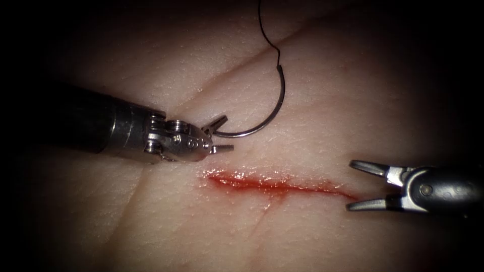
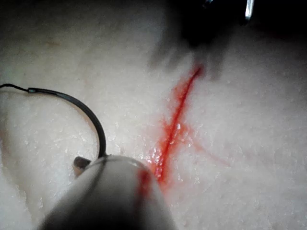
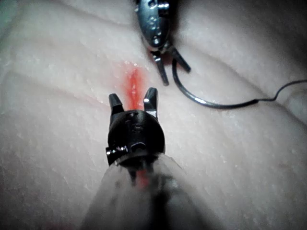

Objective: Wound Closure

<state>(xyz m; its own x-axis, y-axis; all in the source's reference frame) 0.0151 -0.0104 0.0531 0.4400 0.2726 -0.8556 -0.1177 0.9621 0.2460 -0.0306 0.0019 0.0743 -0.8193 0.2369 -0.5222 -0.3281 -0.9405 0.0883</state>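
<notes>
My left tool (image 1: 222, 135) lies above the cut's left end, jaws parted in a narrow V. The needle's tip end sits in that gap, near the upper jaw; I hold nothing clamped, though whether a jaw touches the steel is hard to judge from the endoscope. In the right wrist view the same tool (image 3: 170, 67) shows both jaws spread, with the needle (image 3: 201, 98) starting between them.

My right tool (image 1: 355, 185) is at the cut's right end, jaws spread wide, one above the cut line and one below, gripping nothing. Its own wrist view has the two jaw tips (image 3: 133, 100) apart over the red fluid (image 3: 133, 84).

The needle (image 1: 275, 108) lies flat on the tissue (image 1: 353, 100) above the cut (image 1: 277, 184), not in the tissue, curving up from my left jaws to its swaged end, where the thread (image 1: 263, 25) runs up out of view.

No readable writing on either tool.
</notes>
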